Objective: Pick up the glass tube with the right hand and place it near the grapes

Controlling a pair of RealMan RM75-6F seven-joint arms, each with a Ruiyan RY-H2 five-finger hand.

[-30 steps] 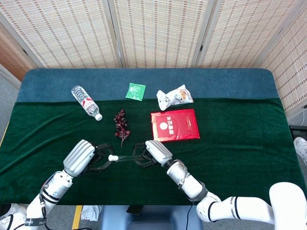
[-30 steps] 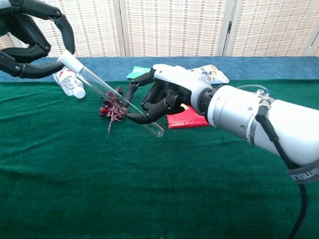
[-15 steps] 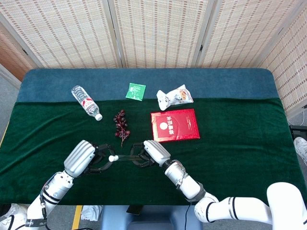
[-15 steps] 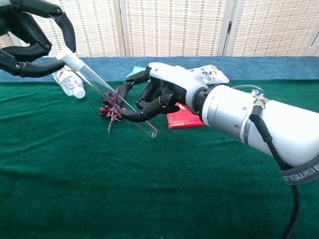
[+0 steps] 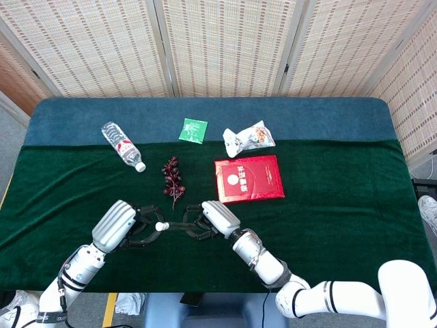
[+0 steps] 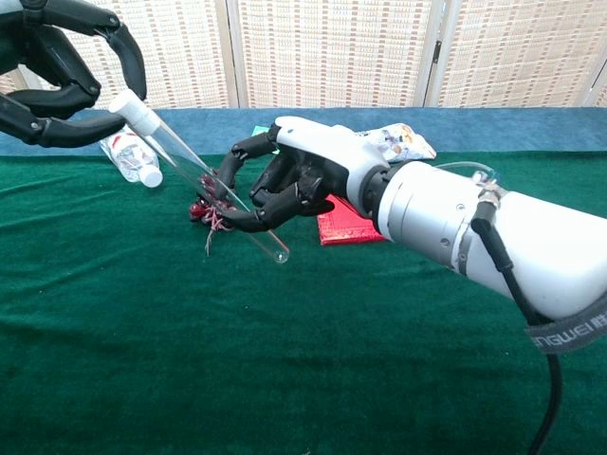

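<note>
The glass tube with a white cap hangs slanted above the green cloth, spanning both hands. My left hand has its fingertips around the capped end. My right hand pinches the tube lower down, and the closed end sticks out below its fingers. The dark red grapes lie on the cloth beyond the tube. In the chest view they are partly hidden behind the tube and my right fingers.
A water bottle lies at the back left. A green packet, a snack bag and a red booklet lie behind and to the right of the grapes. The table's near edge is close under both hands.
My right hand has slid left along the tube toward the left hand, and the tube's closed end swung left with it. The capped end and left hand stayed in place.
</note>
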